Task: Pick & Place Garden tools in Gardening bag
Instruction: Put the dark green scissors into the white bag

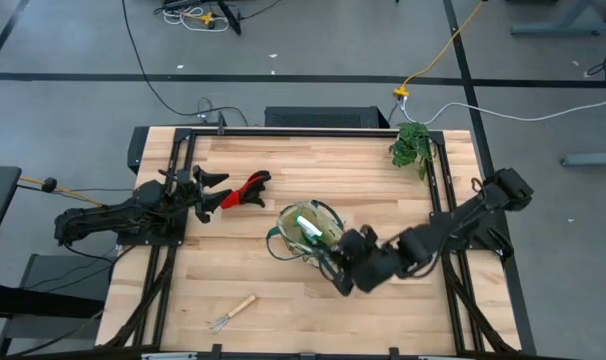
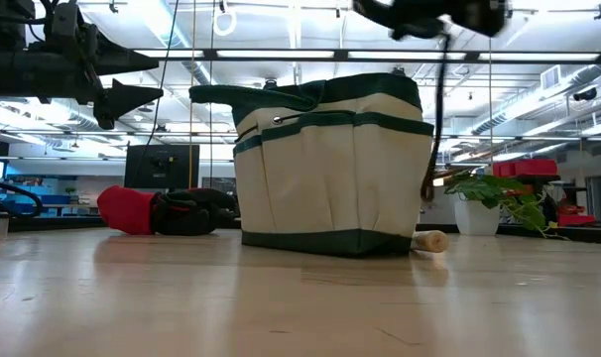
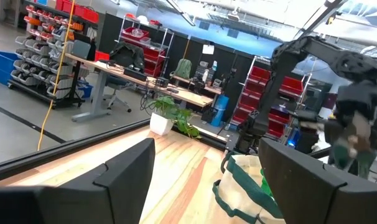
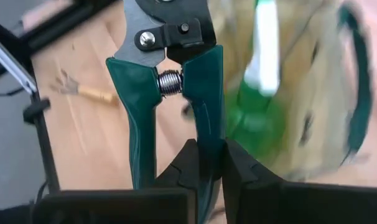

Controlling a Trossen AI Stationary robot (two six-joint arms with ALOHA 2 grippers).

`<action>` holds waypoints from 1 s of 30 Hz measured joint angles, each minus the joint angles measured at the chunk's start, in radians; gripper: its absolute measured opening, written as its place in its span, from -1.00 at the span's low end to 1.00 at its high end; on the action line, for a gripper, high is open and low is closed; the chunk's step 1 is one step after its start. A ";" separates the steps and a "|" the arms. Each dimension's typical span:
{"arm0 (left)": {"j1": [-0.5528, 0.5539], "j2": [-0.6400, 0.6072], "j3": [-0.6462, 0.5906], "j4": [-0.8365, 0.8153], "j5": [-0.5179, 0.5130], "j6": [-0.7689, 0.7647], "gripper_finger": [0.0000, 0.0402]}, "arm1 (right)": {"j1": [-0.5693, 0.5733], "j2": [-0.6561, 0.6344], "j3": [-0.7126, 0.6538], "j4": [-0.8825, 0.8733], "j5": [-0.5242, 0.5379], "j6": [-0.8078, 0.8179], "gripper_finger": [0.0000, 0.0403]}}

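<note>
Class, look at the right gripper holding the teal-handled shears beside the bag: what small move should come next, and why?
Probably carry the pruning shears over the gardening bag opening and lower them. The right gripper is shut on one handle, hanging just beside the bag, where the green bottle already sits.

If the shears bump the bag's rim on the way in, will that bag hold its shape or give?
Probably gives. The gardening bag is soft canvas, and its loop handle already droops. It stands upright with a green bottle inside, so tipping seems unlikely. The right hand grips one handle of the pruning shears.
</note>
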 joint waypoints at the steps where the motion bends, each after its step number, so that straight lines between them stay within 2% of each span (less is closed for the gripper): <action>1: 0.000 0.000 0.000 0.000 0.000 0.000 0.45 | -0.014 -0.012 0.000 0.011 0.002 -0.032 -0.89; 4: 0.000 0.000 0.000 0.000 0.000 0.000 0.45 | -0.055 -0.057 0.000 0.025 0.032 -0.104 -0.89; 13: 0.000 0.000 0.000 0.000 0.000 0.001 0.45 | -0.085 -0.167 0.000 0.106 0.254 -0.301 -0.89; 30: 0.000 0.000 0.000 -0.002 0.000 0.004 0.45 | -0.178 -0.155 0.001 0.135 0.253 -0.396 -0.89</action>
